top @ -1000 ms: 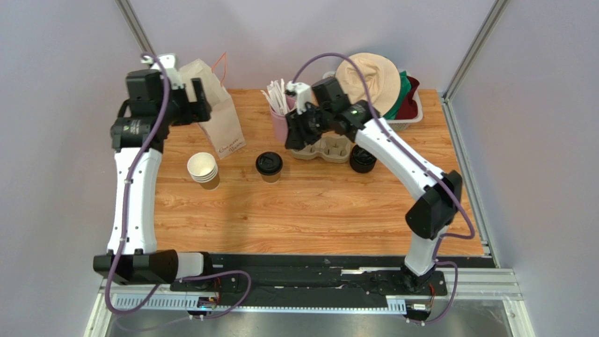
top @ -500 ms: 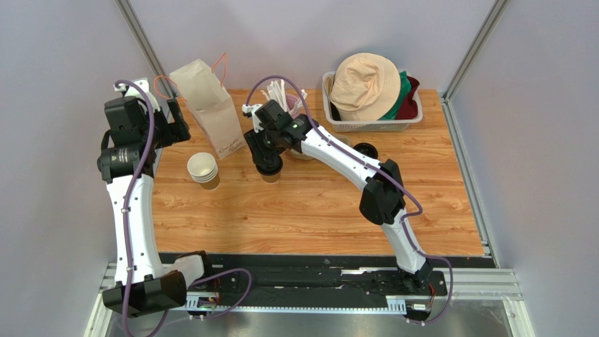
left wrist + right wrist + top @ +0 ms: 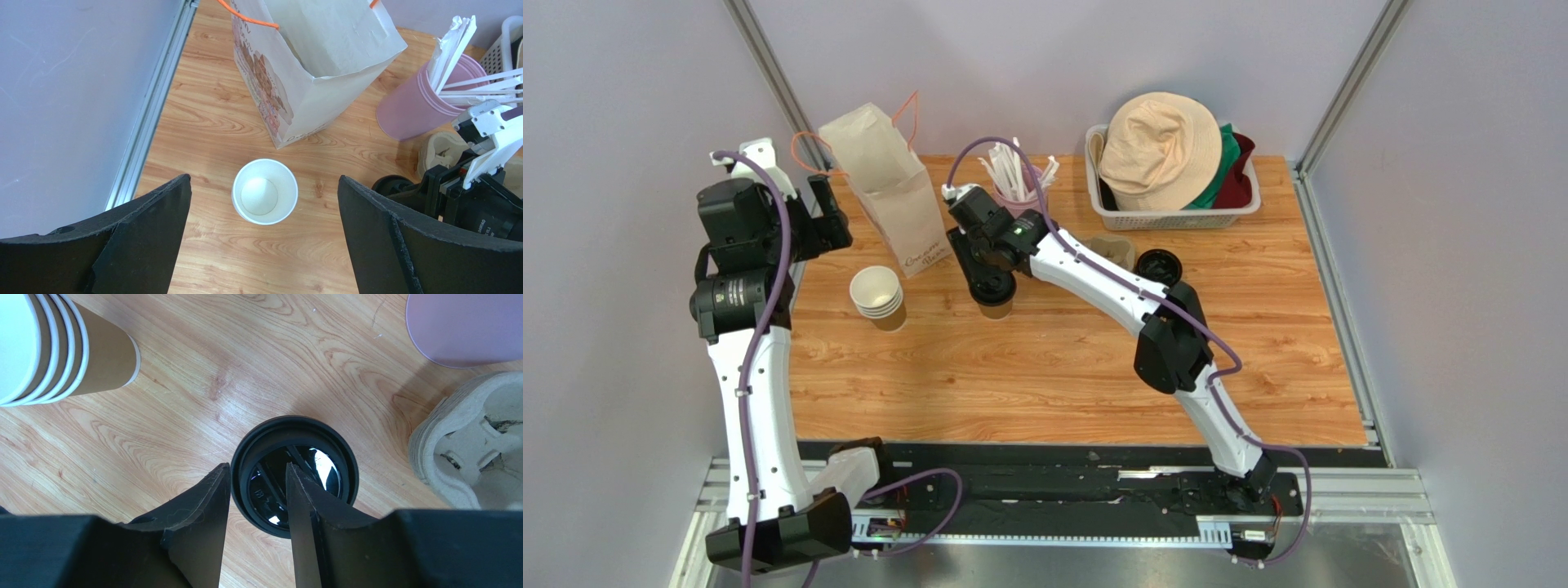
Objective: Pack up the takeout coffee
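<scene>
The takeout coffee, a brown cup with a round black lid, stands on the table in front of the paper bag; it also shows in the top view. My right gripper hangs just above it. Its jaws are narrowly apart and straddle the lid's left rim, one finger outside the lid and one over it. My left gripper is wide open and empty, high above the stack of lidless cups. In the top view it is left of the bag.
The white paper bag stands open at the back left. A pink cup of straws, a pulp cup carrier, a stack of black lids and a basket holding hats are behind and to the right.
My right arm swung left from the cup carrier to above the lidded cup. My left gripper pulled back left, away from the bag.
</scene>
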Motion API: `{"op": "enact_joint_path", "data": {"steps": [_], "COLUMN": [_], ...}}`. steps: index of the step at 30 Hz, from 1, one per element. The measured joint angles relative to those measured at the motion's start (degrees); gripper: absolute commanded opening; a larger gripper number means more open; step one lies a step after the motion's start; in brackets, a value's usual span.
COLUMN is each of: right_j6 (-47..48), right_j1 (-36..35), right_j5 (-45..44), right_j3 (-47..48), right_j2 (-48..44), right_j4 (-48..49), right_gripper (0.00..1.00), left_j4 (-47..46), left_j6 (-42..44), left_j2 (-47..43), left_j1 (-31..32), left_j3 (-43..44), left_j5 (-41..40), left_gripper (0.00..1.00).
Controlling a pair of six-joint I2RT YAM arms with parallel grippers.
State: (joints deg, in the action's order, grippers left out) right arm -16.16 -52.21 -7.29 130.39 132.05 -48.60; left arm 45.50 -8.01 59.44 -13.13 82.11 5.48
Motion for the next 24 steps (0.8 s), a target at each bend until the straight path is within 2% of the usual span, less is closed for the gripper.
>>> {"op": "enact_joint_path", "data": {"steps": [11,22,24], "right_j6": [-1.95,-2.51,-2.54], "right_j1": [-2.05,-2.14,-2.14], "right_j5": [-5.31,-9.09,-9.62], "right_j3": [0.31,1.7,2.36], "right_j2": [0.15,4.02,4.42], "right_j4": [0.02,-0.02,-0.09], "right_gripper": [0.41,0.36,0.33], "left_j4": [-0.17,-0.37,-0.37], "left_j6": [-0.15,-0.2,-0.2], "left_j2": [0.02,0.09,0.13], "left_j1": [-0.24,-0.48,-0.48], "left_j3": [-0.35,-0.72,-0.74], "left_j5": [0.11,0.37,0.48], "left_gripper": [0.97,0.96,0.96]}}
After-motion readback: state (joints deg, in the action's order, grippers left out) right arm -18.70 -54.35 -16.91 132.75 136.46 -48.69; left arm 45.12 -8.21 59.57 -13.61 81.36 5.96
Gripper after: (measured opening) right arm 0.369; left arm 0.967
